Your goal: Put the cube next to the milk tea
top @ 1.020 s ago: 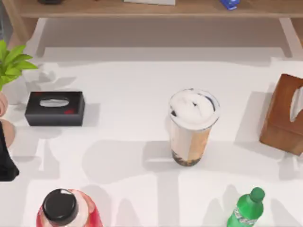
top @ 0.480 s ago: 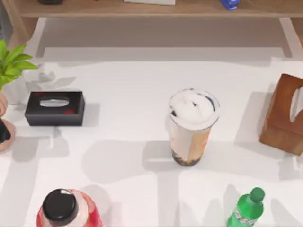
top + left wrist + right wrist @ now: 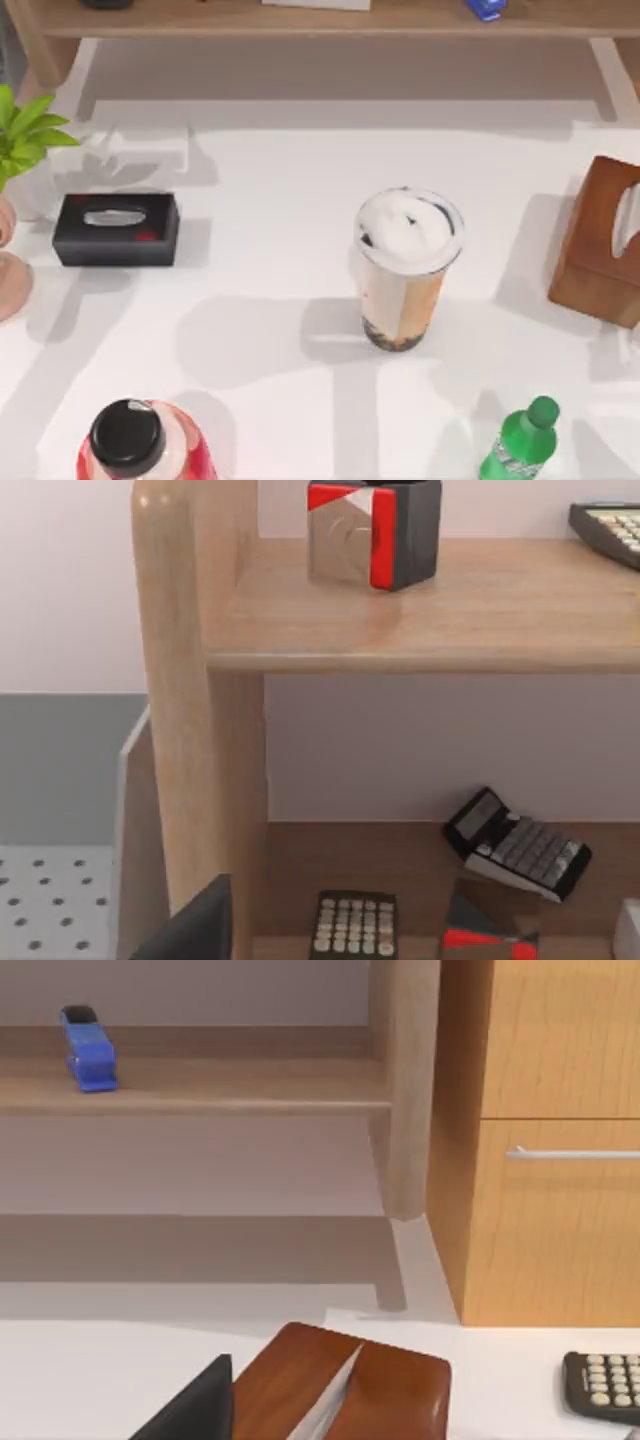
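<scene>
The milk tea point(image 3: 405, 270) stands upright near the middle of the bench point(image 3: 280, 180), with bare surface on every side of it. Where the cube lies I cannot tell, so the first job is probably to find it.

The left end effector point(image 3: 190, 930) is raised and faces a wooden shelf unit. A shelf post point(image 3: 185, 680) is close in front of it, a red and black box point(image 3: 372, 532) sits on the shelf above, and a calculator point(image 3: 518, 842) lies on the shelf beyond. The right end effector point(image 3: 190, 1405) hangs just beside the brown tissue box point(image 3: 340, 1395), with a blue stapler point(image 3: 88, 1048) far ahead on a shelf. I cannot tell whether either one is released or clenched.

A small puzzle cube should be light and stiff, with smooth and rather slippery plastic faces. It is best pinched squarely across two opposite flat faces at mid-height, not on the corners. The cup is tall and likely top-heavy, so a nudge could tip it. Set the cube down close to the cup without touching it.
</scene>
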